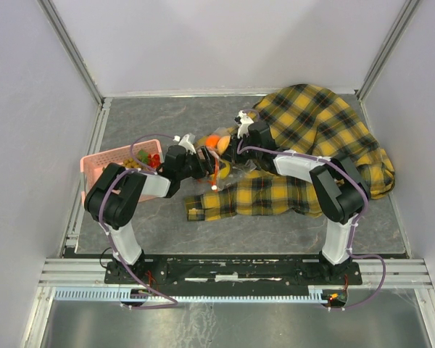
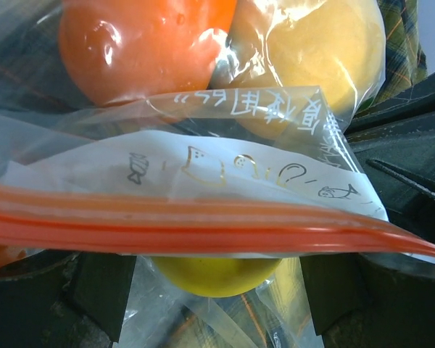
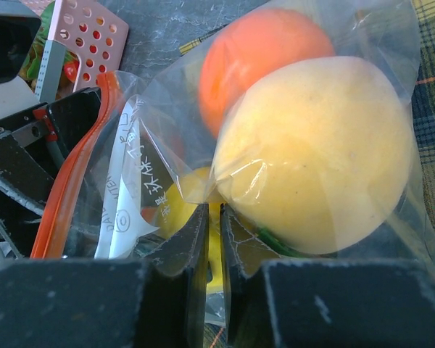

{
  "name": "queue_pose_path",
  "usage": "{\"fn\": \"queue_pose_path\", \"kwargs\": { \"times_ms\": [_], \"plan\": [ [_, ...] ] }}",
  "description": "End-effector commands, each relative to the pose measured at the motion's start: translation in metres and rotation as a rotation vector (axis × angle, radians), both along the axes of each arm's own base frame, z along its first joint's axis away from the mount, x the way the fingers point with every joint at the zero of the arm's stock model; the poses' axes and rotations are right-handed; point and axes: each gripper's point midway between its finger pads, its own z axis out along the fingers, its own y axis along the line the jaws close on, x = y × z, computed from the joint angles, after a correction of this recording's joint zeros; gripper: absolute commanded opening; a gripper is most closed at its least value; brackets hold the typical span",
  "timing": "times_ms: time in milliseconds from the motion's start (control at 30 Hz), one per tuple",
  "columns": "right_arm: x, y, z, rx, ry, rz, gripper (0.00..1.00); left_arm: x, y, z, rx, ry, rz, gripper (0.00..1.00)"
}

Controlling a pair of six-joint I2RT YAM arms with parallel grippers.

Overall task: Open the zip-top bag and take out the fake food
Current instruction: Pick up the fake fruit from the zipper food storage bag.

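The zip-top bag [image 1: 219,155] lies between both grippers at the edge of the plaid cloth. My left gripper [image 2: 217,264] is open wide, and the bag's red-orange zip strip [image 2: 203,228] runs across in front of its two fingers [image 2: 94,290]. Behind the strip are an orange fruit [image 2: 138,43], a large yellow fruit [image 2: 312,58] and a small yellow fruit [image 2: 217,274]. My right gripper [image 3: 214,214] is shut on a fold of the clear bag [image 3: 167,116], just below the large yellow fruit [image 3: 319,152] and the orange fruit [image 3: 264,51]. From above, the left gripper [image 1: 203,165] and right gripper [image 1: 230,151] almost meet.
A pink perforated basket [image 1: 123,161] with small colourful pieces stands at the left; its corner [image 3: 87,29] shows in the right wrist view. The yellow-black plaid cloth [image 1: 326,138] covers the right half of the grey mat, under the bag. White walls enclose the table.
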Motion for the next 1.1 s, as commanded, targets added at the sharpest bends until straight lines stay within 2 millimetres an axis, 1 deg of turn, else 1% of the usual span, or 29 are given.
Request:
{"fn": "queue_pose_path", "kwargs": {
  "times_ms": [0, 67, 133, 167, 233, 400, 467, 567, 633, 700, 767, 867, 1000, 1067],
  "plan": [
    [-0.026, 0.000, -0.016, -0.027, 0.083, 0.038, 0.18, 0.006, -0.010, 0.002, -0.014, 0.002, -0.006, 0.80],
    [-0.027, 0.000, -0.015, -0.016, 0.089, 0.035, 0.19, 0.004, -0.012, 0.002, -0.020, 0.007, -0.019, 0.63],
    [-0.026, 0.000, -0.008, 0.020, 0.082, 0.036, 0.21, 0.003, -0.013, 0.003, -0.025, 0.009, -0.028, 0.44],
    [-0.027, -0.001, -0.004, 0.033, 0.079, 0.033, 0.22, 0.003, -0.012, 0.003, -0.023, 0.008, -0.028, 0.37],
    [-0.028, -0.007, 0.006, 0.051, 0.061, 0.020, 0.24, 0.001, -0.011, 0.006, -0.019, 0.004, -0.031, 0.30],
    [-0.033, -0.026, 0.045, 0.099, -0.025, -0.010, 0.30, -0.003, -0.007, 0.022, -0.009, -0.028, -0.035, 0.23],
    [-0.037, -0.032, 0.053, 0.097, -0.054, -0.021, 0.31, -0.005, -0.006, 0.031, -0.012, -0.045, -0.039, 0.19],
    [-0.043, -0.042, 0.040, 0.068, -0.042, -0.048, 0.33, -0.010, -0.005, 0.041, -0.019, -0.058, -0.050, 0.16],
    [-0.047, -0.047, 0.029, 0.056, -0.025, -0.060, 0.37, -0.016, -0.004, 0.046, -0.024, -0.059, -0.062, 0.15],
    [-0.051, -0.052, 0.025, 0.061, -0.015, -0.069, 0.42, -0.022, -0.003, 0.048, -0.028, -0.056, -0.068, 0.14],
    [-0.051, -0.058, 0.028, 0.075, -0.025, -0.086, 0.47, -0.028, 0.000, 0.048, -0.024, -0.046, -0.072, 0.14],
    [-0.048, -0.071, 0.041, 0.090, -0.058, -0.119, 0.55, -0.037, 0.004, 0.045, -0.003, -0.030, -0.074, 0.14],
    [-0.043, -0.088, 0.051, 0.082, -0.088, -0.162, 0.59, -0.045, 0.009, 0.041, 0.014, -0.007, -0.079, 0.12],
    [-0.042, -0.093, 0.054, 0.093, -0.090, -0.172, 0.60, -0.049, 0.010, 0.042, 0.015, 0.003, -0.084, 0.12]
  ]
}}
